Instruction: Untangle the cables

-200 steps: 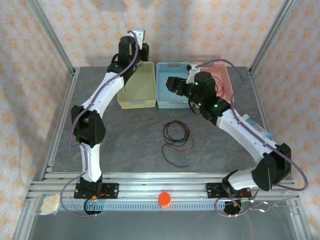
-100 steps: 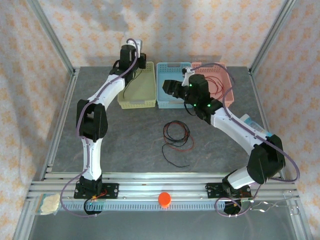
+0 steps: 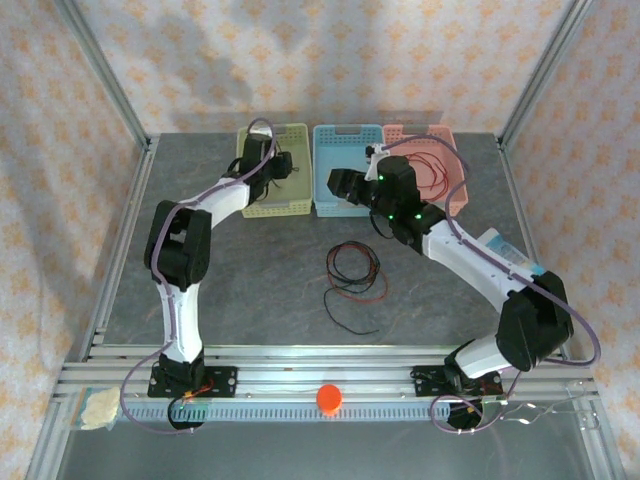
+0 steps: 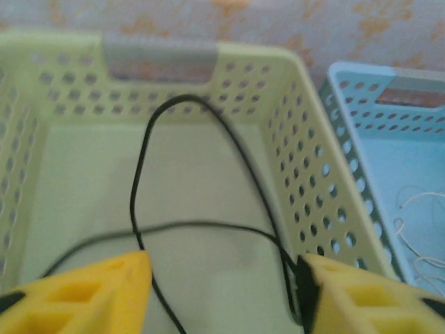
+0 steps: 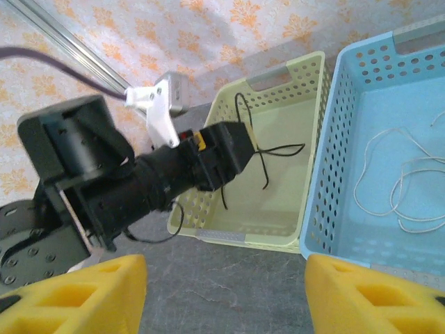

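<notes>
Cables: a red-and-black tangle (image 3: 355,272) sits mid-table (image 3: 250,280), overlapping loops with a black tail trailing toward the near edge. One black cable (image 4: 137,174) lies in the yellow basket (image 4: 292,139), a white cable (image 5: 375,149) in the blue basket (image 5: 327,174) and a red cable (image 3: 432,172) in the pink basket (image 3: 455,200). So the sorting looks partly done, with the tangle left to split. It's thin wire: light, floppy, probably springy in its coil. It'll slip through the pads and drag its neighbour along. Pinch one strand on a free stretch, either the black tail or the outer edge of a loop, never at a crossing, and lift slowly. Your left gripper (image 4: 224,271) is down inside the yellow basket, jaws well apart, clamping nothing. The black cable loops under and between them and runs close by the finger (image 4: 361,299) on the right of the wrist view; can't tell if it snags there, so check before you pull out. Your right gripper (image 5: 226,271) hangs by the near rims where the yellow and blue baskets meet, jaws wide, empty.
</notes>
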Controlling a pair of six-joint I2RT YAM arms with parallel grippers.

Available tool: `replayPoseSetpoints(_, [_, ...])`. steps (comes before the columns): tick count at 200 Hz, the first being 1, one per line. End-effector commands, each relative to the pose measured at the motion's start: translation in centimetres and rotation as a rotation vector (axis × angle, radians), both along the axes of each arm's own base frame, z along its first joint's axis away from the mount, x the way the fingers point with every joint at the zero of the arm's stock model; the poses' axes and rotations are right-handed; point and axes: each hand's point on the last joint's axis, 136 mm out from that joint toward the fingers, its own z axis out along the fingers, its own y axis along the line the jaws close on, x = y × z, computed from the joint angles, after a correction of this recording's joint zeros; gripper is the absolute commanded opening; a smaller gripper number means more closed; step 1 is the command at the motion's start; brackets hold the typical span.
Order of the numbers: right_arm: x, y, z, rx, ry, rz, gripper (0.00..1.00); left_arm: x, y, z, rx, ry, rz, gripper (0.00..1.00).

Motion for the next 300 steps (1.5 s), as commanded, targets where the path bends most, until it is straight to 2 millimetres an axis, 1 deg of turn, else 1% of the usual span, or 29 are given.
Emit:
replayPoseSetpoints(1, [-1.0, -0.5, 0.6, 0.008, -0.006, -0.003, 0.61, -1.4, 0.3, 6.7, -0.079, -0.155, 0.068, 0.69])
replayPoseSetpoints(9, [-1.1, -0.7, 0.3, -0.001, 0.001, -0.009, 0.61, -2.2, 0.4, 7.2, -0.076, -0.151, 0.077, 0.71])
replayPoseSetpoints(26, [-1.3, -1.3, -0.4, -0.029, 0.016, -0.033, 0.61, -4.0, -0.1, 7.8, -0.079, -0.155, 0.069, 0.74])
replayPoseSetpoints(51, [-1.8, -2.7, -2.4, -0.091, 0.056, -0.074, 0.61, -6.5, -0.7, 8.3, -0.098, -0.147, 0.050, 0.76])
replayPoseSetpoints(70, [-2.4, -4.1, -4.3, -0.150, 0.092, -0.116, 0.61, -8.7, -1.0, 8.1, -0.119, -0.138, 0.035, 0.76])
replayPoseSetpoints(104, [-3.7, -6.1, -6.8, -0.226, 0.144, -0.159, 0.60, -12.6, -2.2, 7.5, -0.139, -0.126, -0.008, 0.75])
replayPoseSetpoints(116, [-4.2, -6.6, -7.7, -0.260, 0.173, -0.165, 0.59, -13.9, -2.9, 7.4, -0.144, -0.114, -0.027, 0.75])
replayPoseSetpoints(141, [-5.1, -7.7, -9.4, -0.339, 0.244, -0.174, 0.59, -16.5, -5.1, 6.9, -0.171, -0.093, -0.085, 0.74])
replayPoseSetpoints(162, [-6.1, -8.5, -10.9, -0.405, 0.309, -0.174, 0.58, -18.7, -7.3, 5.6, -0.195, -0.054, -0.148, 0.73])
replayPoseSetpoints(184, [-6.9, -9.0, -12.3, -0.456, 0.372, -0.164, 0.55, -20.4, -9.3, 3.5, -0.184, 0.010, -0.194, 0.70])
replayPoseSetpoints(219, [-8.6, -8.8, -14.6, -0.481, 0.478, -0.109, 0.51, -23.3, -12.4, 0.6, -0.186, 0.098, -0.273, 0.61])
replayPoseSetpoints(239, [-9.5, -9.2, -15.6, -0.482, 0.511, -0.113, 0.51, -25.5, -14.3, -0.8, -0.175, 0.153, -0.348, 0.59])
replayPoseSetpoints(261, [-10.1, -9.8, -16.0, -0.477, 0.526, -0.132, 0.50, -28.3, -15.4, -2.8, -0.156, 0.239, -0.423, 0.58])
replayPoseSetpoints(277, [-10.8, -8.8, -15.9, -0.425, 0.529, -0.087, 0.51, -30.1, -15.7, -4.3, -0.141, 0.308, -0.456, 0.58])
replayPoseSetpoints(300, [-12.1, -7.9, -16.0, -0.380, 0.545, -0.053, 0.51, -32.2, -16.1, -5.5, -0.159, 0.379, -0.480, 0.57])
